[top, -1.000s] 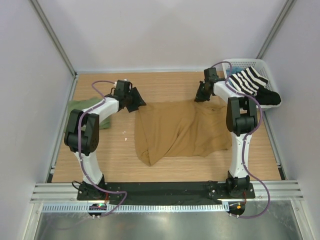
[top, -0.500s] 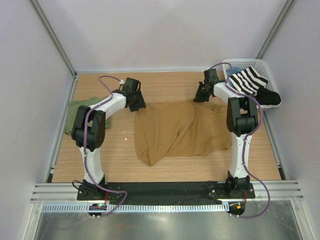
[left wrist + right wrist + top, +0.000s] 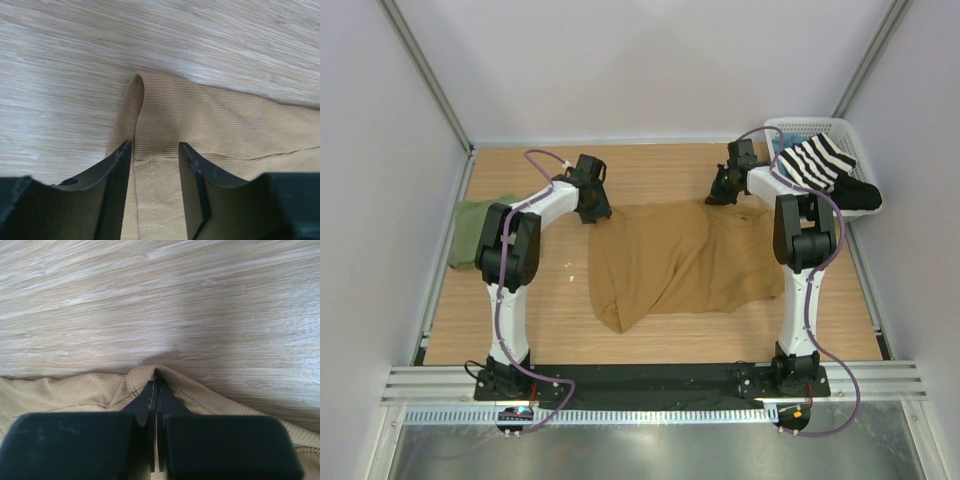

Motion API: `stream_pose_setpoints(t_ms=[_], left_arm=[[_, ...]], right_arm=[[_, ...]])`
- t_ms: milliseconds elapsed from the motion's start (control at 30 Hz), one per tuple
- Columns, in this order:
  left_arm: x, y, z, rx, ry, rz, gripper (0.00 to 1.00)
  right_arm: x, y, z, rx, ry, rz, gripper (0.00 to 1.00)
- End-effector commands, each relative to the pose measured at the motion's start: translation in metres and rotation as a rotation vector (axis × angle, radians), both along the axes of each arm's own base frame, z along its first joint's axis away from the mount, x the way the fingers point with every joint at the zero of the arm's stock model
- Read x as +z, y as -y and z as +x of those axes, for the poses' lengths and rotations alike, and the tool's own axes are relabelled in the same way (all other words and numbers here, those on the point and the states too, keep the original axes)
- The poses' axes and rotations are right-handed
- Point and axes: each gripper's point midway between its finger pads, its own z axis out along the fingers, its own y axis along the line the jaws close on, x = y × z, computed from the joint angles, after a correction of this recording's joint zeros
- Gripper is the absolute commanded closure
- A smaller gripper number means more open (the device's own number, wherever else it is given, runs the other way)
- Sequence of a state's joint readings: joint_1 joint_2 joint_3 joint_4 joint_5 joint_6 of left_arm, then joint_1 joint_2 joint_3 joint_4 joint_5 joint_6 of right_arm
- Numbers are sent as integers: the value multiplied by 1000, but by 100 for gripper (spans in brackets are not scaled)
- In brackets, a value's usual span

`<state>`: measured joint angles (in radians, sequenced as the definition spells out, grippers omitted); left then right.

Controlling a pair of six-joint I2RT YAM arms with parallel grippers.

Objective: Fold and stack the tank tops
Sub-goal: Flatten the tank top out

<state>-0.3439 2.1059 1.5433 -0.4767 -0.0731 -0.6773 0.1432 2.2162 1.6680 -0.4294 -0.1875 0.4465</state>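
The tan tank top (image 3: 680, 262) is lying spread across the middle of the table (image 3: 550, 300). Right fingers (image 3: 142, 407) are pinching one far corner shut. Left fingers (image 3: 117, 170) are straddling the other, parted. They should be closing squarely over both layers before lifting.

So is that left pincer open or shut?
Open: the left pincer has its fingers apart, a strap of the tan top lying between them.

tan tank top (image 3: 680, 262): ribbed tan-brown cloth, spread out and wrinkled in the middle of the table (image 3: 550, 300); its left part narrows to a point toward the near edge.
olive tank top (image 3: 470, 228): green cloth, lying low at the left edge of the table, partly hidden, well apart from the tan one.
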Motion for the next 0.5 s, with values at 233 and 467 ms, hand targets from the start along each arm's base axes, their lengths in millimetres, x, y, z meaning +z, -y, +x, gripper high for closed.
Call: stream_pose_setpoints(t_ms=[233, 467], left_arm=[[5, 1, -3, 1, -17, 8, 90], [54, 2, -1, -29, 42, -3, 100]], right_arm=[[49, -7, 8, 15, 110, 27, 99], [84, -7, 11, 19, 164, 26, 99]])
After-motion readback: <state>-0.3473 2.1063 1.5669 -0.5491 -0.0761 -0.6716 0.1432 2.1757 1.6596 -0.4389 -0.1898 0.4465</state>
